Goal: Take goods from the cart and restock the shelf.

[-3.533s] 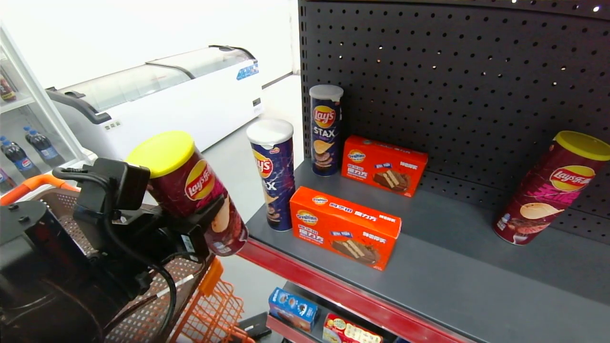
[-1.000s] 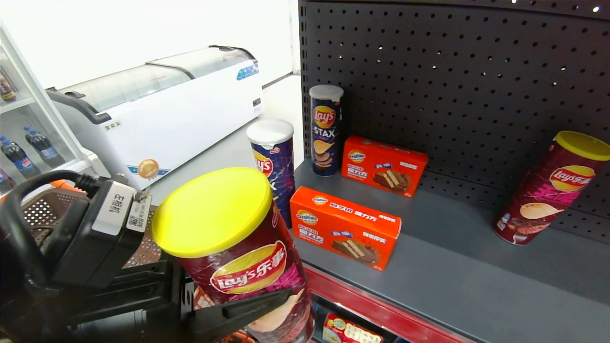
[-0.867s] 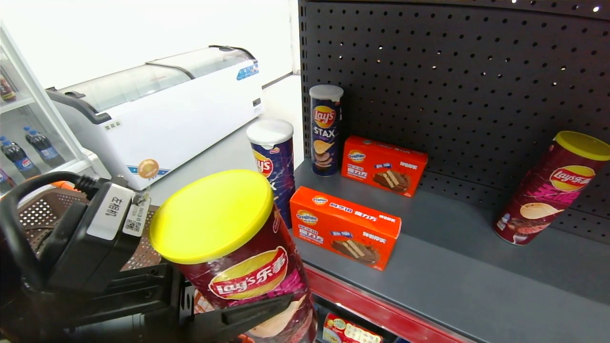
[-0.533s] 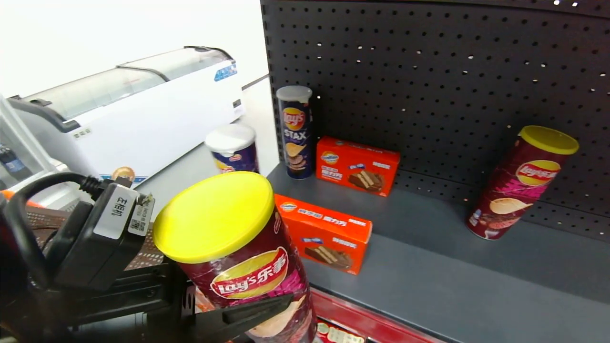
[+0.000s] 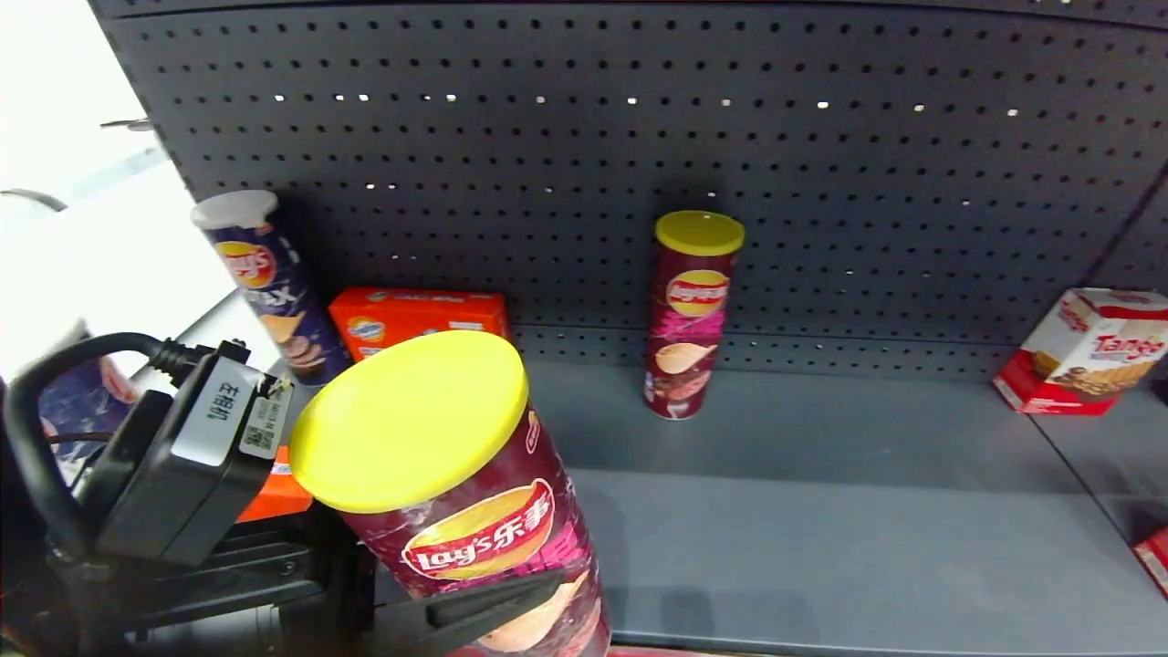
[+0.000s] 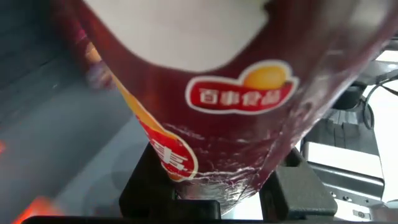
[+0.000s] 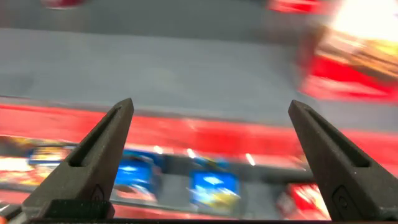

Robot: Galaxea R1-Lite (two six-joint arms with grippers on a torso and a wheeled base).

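Head view: can (image 5: 429, 456) in left claw (image 5: 497, 593)

Nearest can (image 5: 474, 529) maroon, lid (image 5: 411, 420) yellow; pegboard (image 5: 821, 182) dark grey, perforated.

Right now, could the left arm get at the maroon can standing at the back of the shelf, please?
Probably not for a grasp: the left tool is shut on a matching can. The shelf in front of the standing can lies bare, so the approach itself looks free.

maroon chip can (image 5: 465, 534) — yellow lid, tilted, held by left end effector (image 5: 474, 602) | grey shelf (image 5: 821, 511) beyond
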